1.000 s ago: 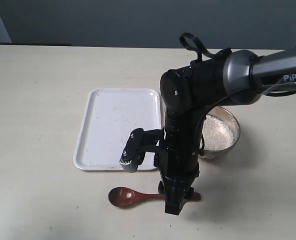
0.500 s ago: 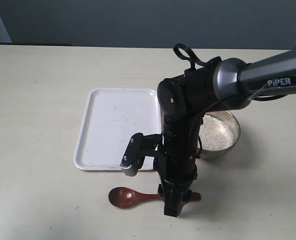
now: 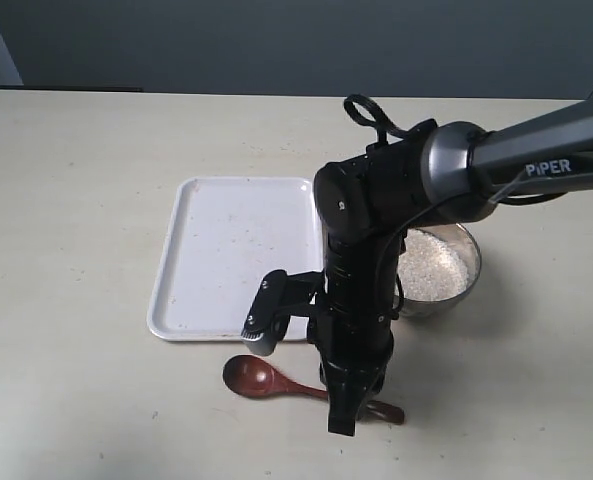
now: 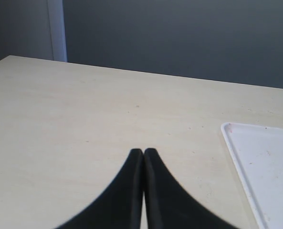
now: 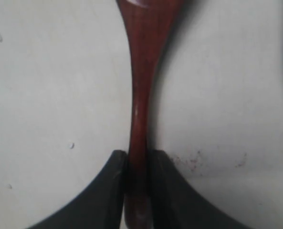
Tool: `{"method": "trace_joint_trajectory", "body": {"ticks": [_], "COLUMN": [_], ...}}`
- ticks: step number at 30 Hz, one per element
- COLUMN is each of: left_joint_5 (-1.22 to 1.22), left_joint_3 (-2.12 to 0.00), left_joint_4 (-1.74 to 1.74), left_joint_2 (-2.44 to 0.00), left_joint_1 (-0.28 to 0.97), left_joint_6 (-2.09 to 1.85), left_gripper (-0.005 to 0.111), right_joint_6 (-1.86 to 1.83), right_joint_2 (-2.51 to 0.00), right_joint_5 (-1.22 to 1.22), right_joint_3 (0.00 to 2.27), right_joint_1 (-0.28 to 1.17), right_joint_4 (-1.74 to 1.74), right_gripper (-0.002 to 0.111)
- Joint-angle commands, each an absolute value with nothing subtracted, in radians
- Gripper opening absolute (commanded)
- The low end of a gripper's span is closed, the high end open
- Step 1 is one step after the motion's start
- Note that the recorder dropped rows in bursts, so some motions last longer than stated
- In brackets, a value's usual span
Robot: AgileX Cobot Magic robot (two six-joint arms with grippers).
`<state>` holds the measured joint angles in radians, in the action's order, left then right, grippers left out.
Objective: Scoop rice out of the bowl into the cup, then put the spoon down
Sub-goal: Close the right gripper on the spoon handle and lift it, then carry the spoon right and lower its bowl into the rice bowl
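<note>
Right tool [image 5: 137, 191] is clamped on the dark reddish-brown wooden spoon [image 5: 142, 90] near the tail of its slim handle. Its wrist view shows both fingers pressed against the wood, which the exterior view hides behind the arm. The spoon's long axis runs along the flat white rectangular tray's [image 3: 226, 240] near edge, just off it. Its oval head points away from the wide shiny steel bowl [image 3: 473, 262] of off-white rice [image 3: 434, 265] beside the tray — so scooping likely needs a lift and a swing round. Left tool [image 4: 143, 156], fingers together and empty, hangs over bare desk [image 4: 60, 119] off the tray's opposite side, farther from the bowl. No view shows the cup.
</note>
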<state>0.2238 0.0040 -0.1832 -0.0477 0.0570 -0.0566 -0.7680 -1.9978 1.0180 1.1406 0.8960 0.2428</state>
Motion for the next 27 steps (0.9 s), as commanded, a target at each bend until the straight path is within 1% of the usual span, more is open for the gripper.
{"method": "trace_joint_trajectory", "body": {"ticks": [1, 10, 16, 19, 21, 22, 24, 26, 27], "left_joint_5": [0.208, 0.208, 0.208, 0.208, 0.208, 0.208, 0.208, 0.208, 0.208], "left_joint_3": [0.000, 0.000, 0.000, 0.000, 0.000, 0.000, 0.000, 0.000, 0.000], "left_joint_4": [-0.182, -0.182, -0.182, -0.182, -0.182, -0.182, -0.182, -0.182, -0.182], "left_joint_2": [-0.047, -0.047, -0.047, -0.047, -0.047, -0.047, -0.047, -0.047, -0.047], "left_joint_1": [0.062, 0.062, 0.062, 0.062, 0.062, 0.062, 0.062, 0.062, 0.062], "left_joint_6": [-0.054, -0.054, -0.054, -0.054, -0.054, -0.054, -0.054, -0.054, -0.054], "left_gripper": [0.001, 0.001, 0.001, 0.001, 0.001, 0.001, 0.001, 0.001, 0.001], "right_joint_6": [-0.770, -0.765, -0.704, -0.646, -0.480, -0.376, -0.281, -0.233, -0.233], "right_joint_2": [-1.999, -1.954, -1.820, -1.736, -1.656, -1.612, -1.579, -1.563, -1.563], "right_joint_5": [1.013, 1.059, 1.066, 1.066, 1.102, 1.163, 1.221, 1.221, 1.221], "right_joint_3": [1.137, 1.137, 1.148, 1.170, 1.201, 1.209, 1.209, 1.207, 1.207], "right_joint_1": [0.898, 0.898, 0.898, 0.898, 0.898, 0.898, 0.896, 0.896, 0.896], "right_joint_4": [0.244, 0.246, 0.226, 0.157, -0.055, -0.254, -0.538, -0.684, -0.695], "right_gripper": [-0.001, -0.001, -0.001, -0.001, -0.001, -0.001, -0.001, -0.001, -0.001]}}
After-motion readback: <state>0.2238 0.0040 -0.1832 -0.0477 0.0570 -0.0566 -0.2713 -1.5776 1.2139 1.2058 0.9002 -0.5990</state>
